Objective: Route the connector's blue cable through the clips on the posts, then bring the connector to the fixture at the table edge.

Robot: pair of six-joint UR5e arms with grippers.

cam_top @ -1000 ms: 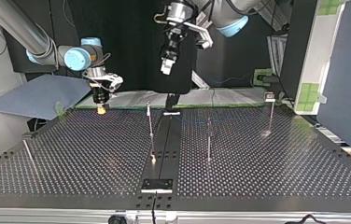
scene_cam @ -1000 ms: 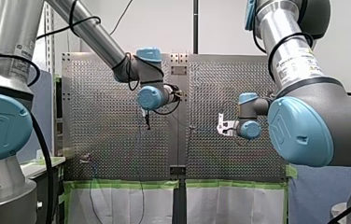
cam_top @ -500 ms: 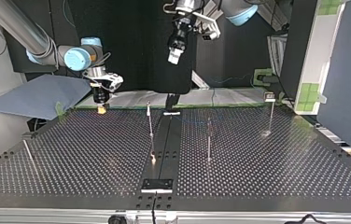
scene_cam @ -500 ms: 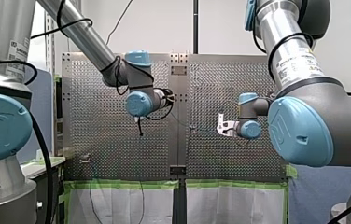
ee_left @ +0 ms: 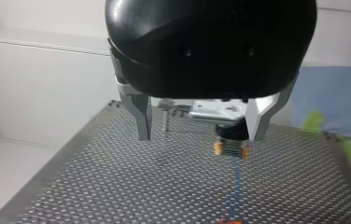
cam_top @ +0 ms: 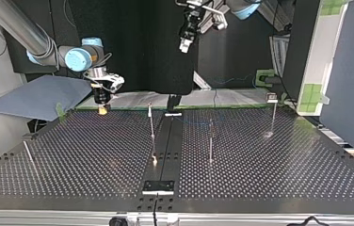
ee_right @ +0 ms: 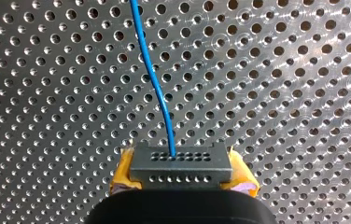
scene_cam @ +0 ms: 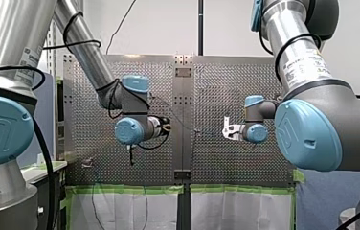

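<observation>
My right gripper [ee_right: 181, 181] is shut on the dark grey connector [ee_right: 180, 161], with yellow pads [ee_right: 122, 176] on both its sides. The blue cable [ee_right: 154, 79] leaves the connector and runs ahead over the perforated plate. In the top view this gripper [cam_top: 102, 109] hangs just above the table's far edge at the left. My left gripper [ee_left: 200, 136] is open and holds nothing. It hangs high over the table [cam_top: 184, 45]. Through its fingers I see the connector [ee_left: 232, 148] and the cable [ee_left: 233, 186] below it. Thin posts [cam_top: 151, 123] [cam_top: 210, 141] stand mid-table.
Another post [cam_top: 273, 115] carries a clip at the top view's far right, and a bare rod [cam_top: 28, 156] leans at the left. A small fixture plate [cam_top: 158, 187] sits at the table's near edge. Blue cloth [cam_top: 38, 96] lies beyond the far left corner.
My left arm has brought its open gripper lower and toward the top view's right; in the front view it swung left and down. My right arm has stayed put with the connector.
</observation>
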